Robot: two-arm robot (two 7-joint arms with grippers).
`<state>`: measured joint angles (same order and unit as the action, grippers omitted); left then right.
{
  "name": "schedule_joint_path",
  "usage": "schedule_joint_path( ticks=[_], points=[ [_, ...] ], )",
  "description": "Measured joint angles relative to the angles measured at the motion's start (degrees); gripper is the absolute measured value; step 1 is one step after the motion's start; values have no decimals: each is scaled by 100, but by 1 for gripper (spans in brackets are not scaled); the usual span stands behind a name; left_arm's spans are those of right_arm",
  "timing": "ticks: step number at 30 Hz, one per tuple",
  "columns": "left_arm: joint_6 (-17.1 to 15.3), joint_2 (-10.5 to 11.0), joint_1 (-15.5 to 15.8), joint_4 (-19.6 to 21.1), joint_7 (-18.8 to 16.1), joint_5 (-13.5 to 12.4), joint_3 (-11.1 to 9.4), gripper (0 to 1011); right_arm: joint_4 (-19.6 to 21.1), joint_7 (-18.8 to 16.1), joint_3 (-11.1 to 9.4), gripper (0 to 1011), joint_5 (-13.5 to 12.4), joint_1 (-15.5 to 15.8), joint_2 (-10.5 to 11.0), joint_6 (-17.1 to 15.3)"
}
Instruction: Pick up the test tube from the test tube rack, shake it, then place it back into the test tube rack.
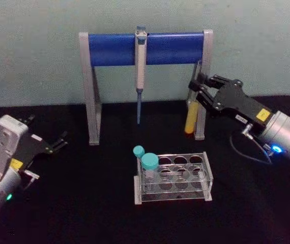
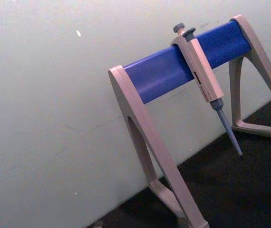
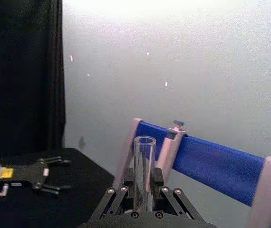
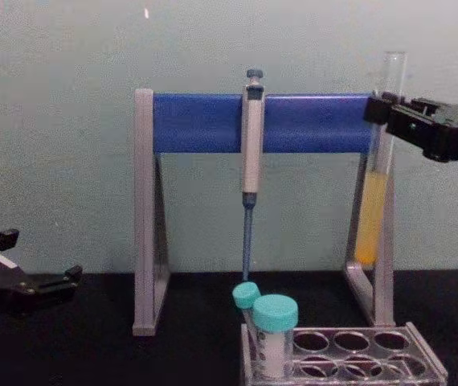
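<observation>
My right gripper (image 1: 200,92) is shut on the test tube (image 1: 191,121) and holds it upright in the air, clear of the table, beside the right leg of the pipette stand. The chest view shows the test tube (image 4: 376,205) with yellow-orange liquid in its lower part and its open top above the gripper (image 4: 386,112). In the right wrist view the clear tube (image 3: 144,166) rises between the fingers (image 3: 111,202). The test tube rack (image 1: 173,196) stands on the black table in front of centre, below and left of the tube. My left gripper (image 1: 58,142) rests open at the left.
Two teal-capped tubes (image 1: 149,161) stand in the left end of the rack (image 4: 423,354). The grey-and-blue pipette stand (image 1: 114,49) spans the back of the table with a pipette (image 1: 141,71) hanging from its bar. A pale wall lies behind.
</observation>
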<state>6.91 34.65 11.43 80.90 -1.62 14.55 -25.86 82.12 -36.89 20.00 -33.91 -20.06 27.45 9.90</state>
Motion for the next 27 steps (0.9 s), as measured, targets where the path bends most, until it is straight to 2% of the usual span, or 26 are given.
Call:
schedule_joint_path(
  ticks=[9,11,16,22,27],
  points=[
    [0,0,0,0,0,0,0,1001,106,-226,86,234,-378,37,22,-263],
    [0,0,0,0,0,0,0,1001,213,-276,106,234,-529,91,106,-414],
    [0,0,0,0,0,0,0,1001,432,-279,146,234,-688,212,347,-719],
    [0,0,0,0,0,0,0,1001,761,7,136,234,-627,385,744,-944],
    [0,0,0,0,0,0,0,1001,970,389,81,234,-233,471,954,-898]
  ],
)
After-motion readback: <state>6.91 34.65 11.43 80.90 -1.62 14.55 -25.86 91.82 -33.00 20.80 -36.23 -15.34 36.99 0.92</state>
